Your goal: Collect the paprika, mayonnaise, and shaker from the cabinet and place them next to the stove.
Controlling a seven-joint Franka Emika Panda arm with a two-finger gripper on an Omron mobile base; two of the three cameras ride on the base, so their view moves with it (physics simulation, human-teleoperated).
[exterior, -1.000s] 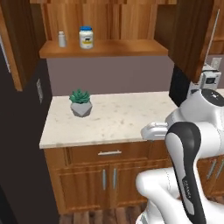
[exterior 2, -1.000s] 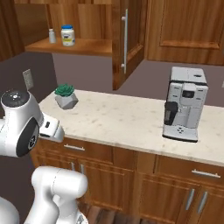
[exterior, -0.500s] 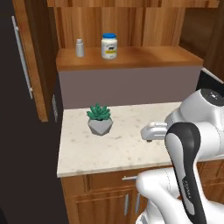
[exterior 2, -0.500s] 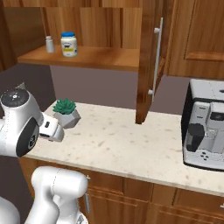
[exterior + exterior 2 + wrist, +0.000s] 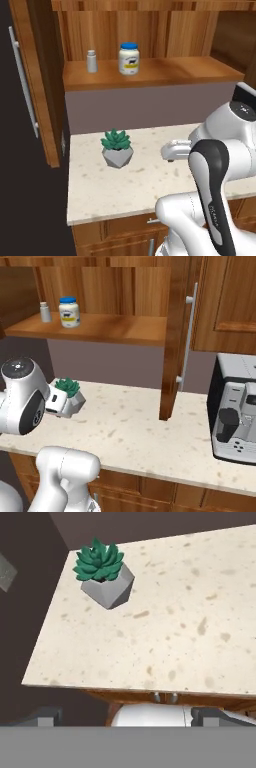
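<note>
Where the shelf shows, the mayonnaise (image 5: 129, 59) is white, blue-lidded.

shaker (image 5: 91, 60) left of mayonnaise (image 5: 129, 58)

A kitchen: wooden cabinet (image 5: 125, 326), speckled counter (image 5: 150, 431), coffee machine (image 5: 235, 411).

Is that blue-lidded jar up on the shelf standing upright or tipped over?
Upright: the mayonnaise stands on its base, lid on top.
</note>
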